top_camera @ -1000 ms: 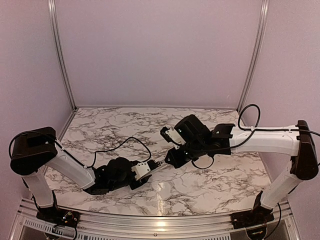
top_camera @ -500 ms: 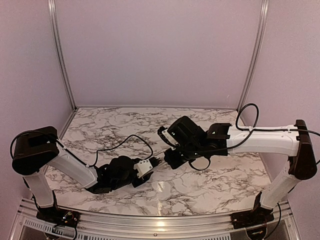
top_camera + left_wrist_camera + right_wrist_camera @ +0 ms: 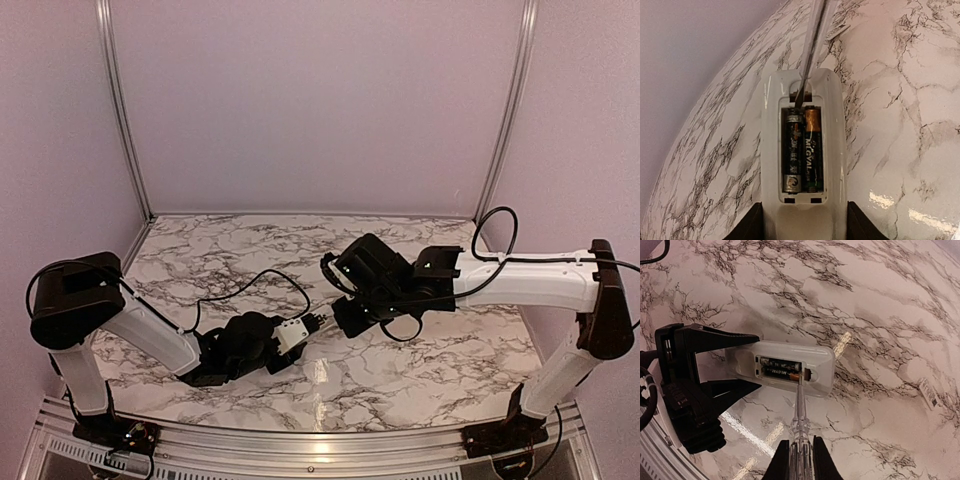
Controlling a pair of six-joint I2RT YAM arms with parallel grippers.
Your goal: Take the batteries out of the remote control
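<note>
Left claw point(image 3: 805, 222) was clamped on one end of the remote control point(image 3: 836, 150), compartment facing up and open. Both batteries point(image 3: 802, 150) lay side by side inside, long axes along the remote. Right claw point(image 3: 797, 460) was closed tight on a thin tool point(image 3: 799, 410). Its tip sat at the battery ends, at the remote's end away from the left claw. The right arm looked placed to pry.

The surface point(image 3: 880, 315) has a marble-pattern finish, smooth and glossy. The remote control point(image 3: 837, 130) is smooth white plastic with a slight sheen. The batteries point(image 3: 794, 150) carry glossy dark wrappers; one shows a copper-coloured metallic band. The screwdriver point(image 3: 799, 425) has a clear plastic handle and a bright metal shaft. The left end effector point(image 3: 805, 227) has matt black fingers point(image 3: 747, 227).
</note>
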